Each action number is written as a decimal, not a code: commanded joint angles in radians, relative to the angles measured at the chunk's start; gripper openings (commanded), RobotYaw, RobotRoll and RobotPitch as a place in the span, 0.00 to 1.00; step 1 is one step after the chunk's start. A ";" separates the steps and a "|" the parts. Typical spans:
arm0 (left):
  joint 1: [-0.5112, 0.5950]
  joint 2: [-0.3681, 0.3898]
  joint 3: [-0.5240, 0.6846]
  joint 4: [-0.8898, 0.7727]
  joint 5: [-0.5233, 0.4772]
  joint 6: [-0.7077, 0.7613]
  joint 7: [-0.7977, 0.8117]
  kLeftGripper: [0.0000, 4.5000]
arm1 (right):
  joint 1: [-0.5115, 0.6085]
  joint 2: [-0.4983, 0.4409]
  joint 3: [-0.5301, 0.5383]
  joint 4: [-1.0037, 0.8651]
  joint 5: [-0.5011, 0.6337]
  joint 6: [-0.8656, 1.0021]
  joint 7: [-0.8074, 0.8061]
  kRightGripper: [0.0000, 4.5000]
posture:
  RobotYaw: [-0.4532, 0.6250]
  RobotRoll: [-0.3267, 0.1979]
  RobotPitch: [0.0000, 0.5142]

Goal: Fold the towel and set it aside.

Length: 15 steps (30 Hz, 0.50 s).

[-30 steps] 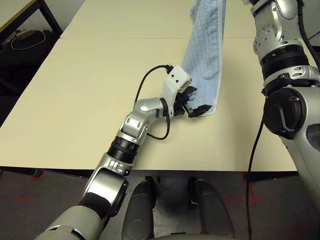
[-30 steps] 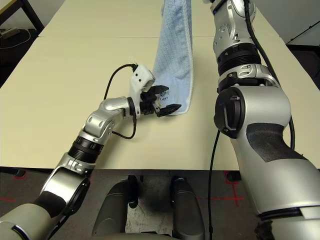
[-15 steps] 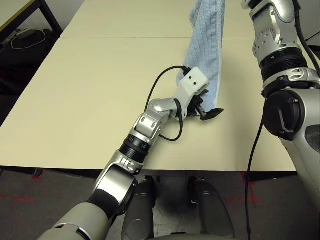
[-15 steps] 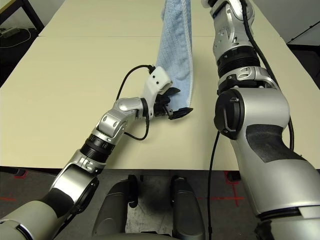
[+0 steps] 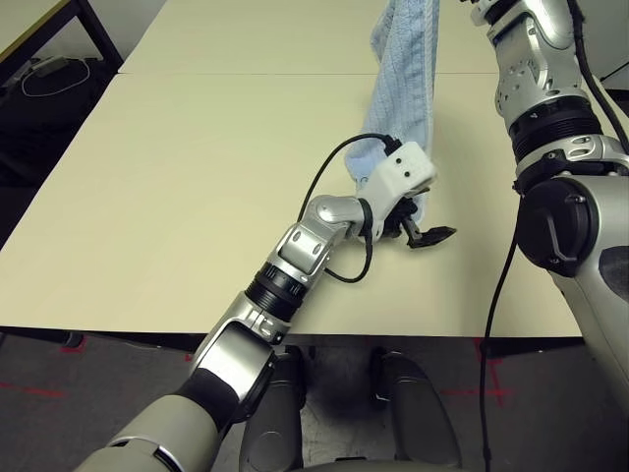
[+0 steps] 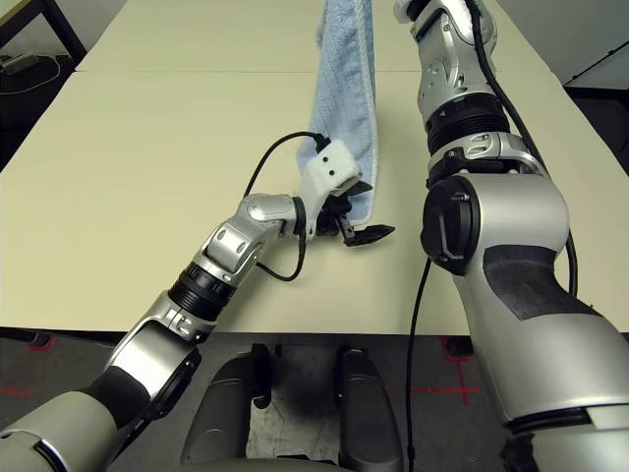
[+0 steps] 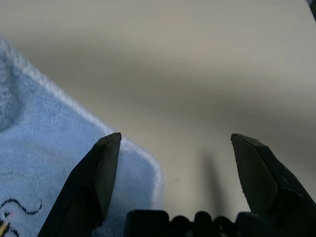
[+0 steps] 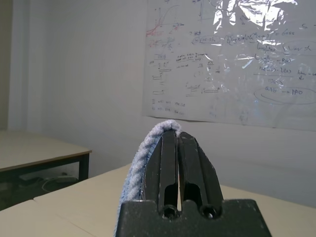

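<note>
The light-blue towel (image 5: 405, 88) hangs in a long narrow drape from above the picture down to the beige table (image 5: 177, 197). Its lower end rests on the table right of centre. My right gripper (image 8: 177, 136) is shut on the towel's top edge (image 8: 140, 168), high above the table. My left gripper (image 5: 421, 230) stands open at the towel's lower end, close over the tabletop. In the left wrist view one finger (image 7: 96, 173) lies over the towel's white-edged corner (image 7: 54, 163), which carries a dark embroidered mark. The other finger (image 7: 256, 173) is over bare table.
A second table (image 5: 275, 34) joins this one at the back along a seam. A dark table frame and cables (image 5: 49, 74) are on the floor at far left. The table's front edge (image 5: 147, 332) runs just below my left forearm. A whiteboard (image 8: 232, 59) hangs on the wall behind.
My left arm has reached further right along the towel's lower end, gripper still open. The right gripper has kept the towel held up, and its drape has narrowed slightly.
</note>
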 commanded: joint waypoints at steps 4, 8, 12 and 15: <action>-0.003 -0.014 -0.006 0.060 0.031 -0.033 0.010 1.00 | -0.097 -0.019 -0.029 -0.001 0.034 0.001 0.020 0.01 | 0.43 0.62 0.41; -0.006 -0.004 0.003 0.076 0.043 -0.049 0.017 1.00 | -0.117 -0.028 -0.042 -0.011 0.045 -0.002 0.021 0.01 | 0.43 0.62 0.40; -0.006 0.005 0.007 0.089 0.051 -0.058 0.024 1.00 | -0.120 -0.028 -0.044 -0.023 0.051 0.001 0.027 0.01 | 0.43 0.62 0.40; -0.001 0.007 0.006 0.091 0.057 -0.052 0.028 1.00 | -0.113 -0.026 -0.042 -0.033 0.056 0.003 0.030 0.01 | 0.43 0.62 0.40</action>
